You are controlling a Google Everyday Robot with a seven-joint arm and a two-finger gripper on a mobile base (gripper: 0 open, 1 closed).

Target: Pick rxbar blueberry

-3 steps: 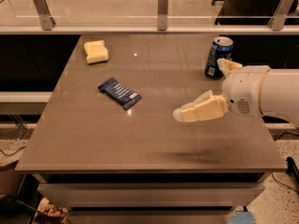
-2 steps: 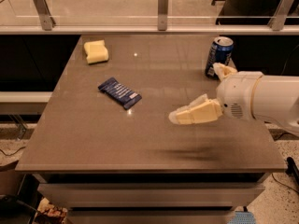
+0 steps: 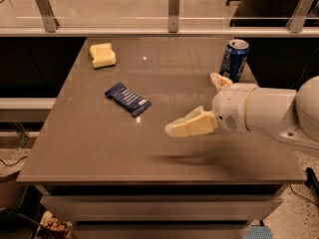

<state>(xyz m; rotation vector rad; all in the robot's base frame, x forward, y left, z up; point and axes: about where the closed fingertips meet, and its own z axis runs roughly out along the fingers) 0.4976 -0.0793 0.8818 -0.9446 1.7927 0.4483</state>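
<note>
Rxbar blueberry (image 3: 127,99) lay flat, likely light and slick.
Hand (image 3: 175,128) hung near its right, wide open; best pinched across its width.

Gripper (image 3: 192,125) shifted left, slightly lower over table (image 3: 99,148) — now nearer rxbar blueberry (image 3: 127,99), at its right.

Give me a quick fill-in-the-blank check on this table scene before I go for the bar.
In the camera view, the gripper hovers over the table to the ____ of the rxbar blueberry.
The upright soda can behind the arm is ____ in colour.
The sponge near the table's far left corner is ____ in colour.
Missing words: right; blue; yellow.
</note>
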